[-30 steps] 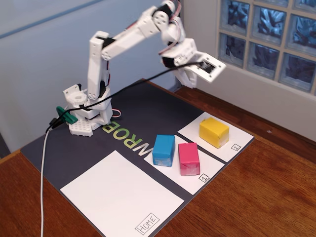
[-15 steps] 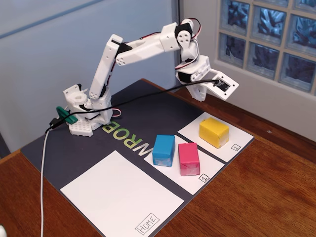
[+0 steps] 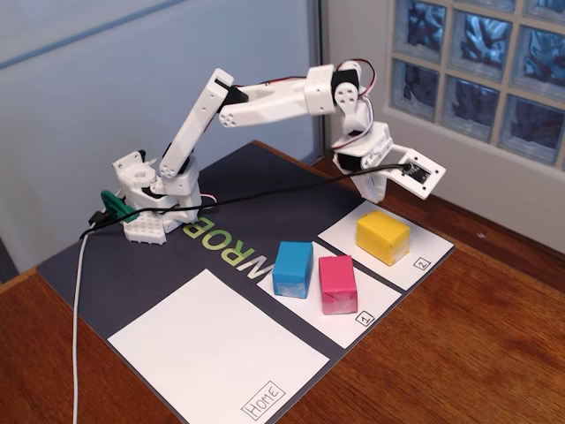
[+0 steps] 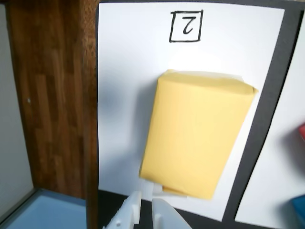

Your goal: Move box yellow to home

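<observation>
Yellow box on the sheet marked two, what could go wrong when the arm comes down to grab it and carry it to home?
1. In the wrist view the tool looks nearly shut above the yellow box; unless it opens, it may push the box rather than grip it.
2. The box lies skewed on its sheet, so the fingers could catch a corner.
3. The blue block and pink block stand between it and the Home sheet; a low carry might knock them.

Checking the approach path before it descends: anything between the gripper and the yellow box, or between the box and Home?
Nothing visible sits between the gripper and the yellow box. In the fixed view, the blue block and pink block on sheet 1 lie between the box and the Home sheet, so a low straight carry would likely hit them.
</observation>
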